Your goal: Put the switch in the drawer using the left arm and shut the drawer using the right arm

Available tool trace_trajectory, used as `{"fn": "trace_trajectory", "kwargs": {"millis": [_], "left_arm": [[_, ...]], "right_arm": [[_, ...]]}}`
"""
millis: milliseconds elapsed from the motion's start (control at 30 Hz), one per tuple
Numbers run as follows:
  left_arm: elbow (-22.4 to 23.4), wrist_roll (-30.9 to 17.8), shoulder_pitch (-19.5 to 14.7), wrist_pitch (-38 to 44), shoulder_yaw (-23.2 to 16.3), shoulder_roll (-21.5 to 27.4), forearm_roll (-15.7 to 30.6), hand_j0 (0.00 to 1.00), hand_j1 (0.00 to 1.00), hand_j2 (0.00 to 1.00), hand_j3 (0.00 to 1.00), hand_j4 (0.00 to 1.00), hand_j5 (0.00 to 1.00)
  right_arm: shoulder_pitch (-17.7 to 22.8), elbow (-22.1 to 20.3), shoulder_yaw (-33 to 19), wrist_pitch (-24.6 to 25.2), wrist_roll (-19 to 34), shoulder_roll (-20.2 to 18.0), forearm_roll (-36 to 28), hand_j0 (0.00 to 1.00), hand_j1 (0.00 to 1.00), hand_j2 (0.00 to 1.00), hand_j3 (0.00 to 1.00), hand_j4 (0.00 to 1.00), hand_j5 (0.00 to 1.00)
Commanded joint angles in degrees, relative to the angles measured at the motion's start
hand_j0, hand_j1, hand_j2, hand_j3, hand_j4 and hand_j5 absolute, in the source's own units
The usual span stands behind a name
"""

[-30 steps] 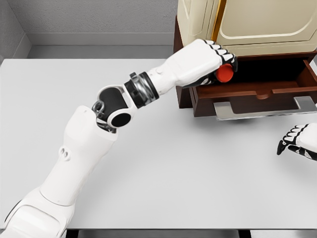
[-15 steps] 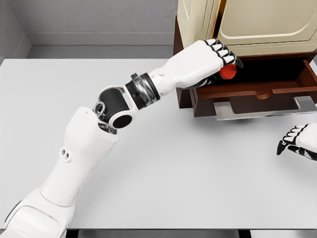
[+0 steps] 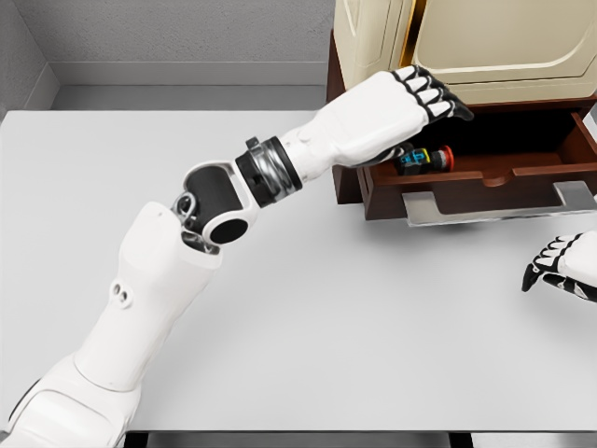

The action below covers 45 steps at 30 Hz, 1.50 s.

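Spanning most of the view, a flat pale grey surface (image 3: pixel 354 308) is seen, with a cream-panelled cabinet on a dark brown wooden base (image 3: pixel 347 112) standing at its far right. From that base an open dark brown wooden drawer (image 3: pixel 485 182) is pulled out toward the robot, a flat silver metal handle (image 3: pixel 494 207) running along its front edge. Inside the drawer, near its left end, a small push-button switch with a red cap and a dark body marked blue and yellow (image 3: pixel 427 159) is seen lying on its side; its long axis runs left to right, and the red cap points to the right. The white left arm is stretched from the lower left up to the drawer, and the left robot hand (image 3: pixel 410 107) is held just above the switch with its black-tipped fingers spread out and holding nothing. The right robot hand (image 3: pixel 562 266) is seen at the right edge, low over the surface, well apart from the drawer front, its fingers loosely bent and empty.
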Motion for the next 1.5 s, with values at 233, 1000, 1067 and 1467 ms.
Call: {"fn": "trace_trajectory", "kwargs": {"millis": [233, 1000, 1067, 1467], "left_arm": [[-10.66, 0.22, 4.04, -9.38, 17.89, 8.42, 21.60, 1.00, 1.00, 1.00, 1.00, 1.00, 1.00], [18.52, -2.33, 30.41, -9.38, 35.38, 32.96, 30.22, 1.00, 1.00, 1.00, 1.00, 1.00, 1.00], [18.43, -2.77, 30.24, -9.38, 35.38, 33.04, 30.22, 1.00, 1.00, 1.00, 1.00, 1.00, 1.00], [18.08, -3.56, 30.15, -9.38, 35.47, 32.96, 30.57, 1.00, 1.00, 1.00, 1.00, 1.00, 1.00]], "right_arm": [[-0.18, -0.24, -1.83, 0.05, 0.07, -2.24, -0.88, 0.47, 0.47, 0.47, 0.47, 0.47, 0.47], [-3.87, 0.38, -3.23, 0.05, -0.10, -2.33, -0.97, 0.45, 0.45, 0.45, 0.45, 0.45, 0.45], [-3.87, 0.91, -3.14, 0.05, -0.02, -1.71, -0.97, 0.45, 0.45, 0.45, 0.45, 0.45, 0.45], [-4.57, -1.29, -2.79, 0.05, 0.25, -0.66, -0.62, 0.46, 0.46, 0.46, 0.46, 0.46, 0.46]]}}
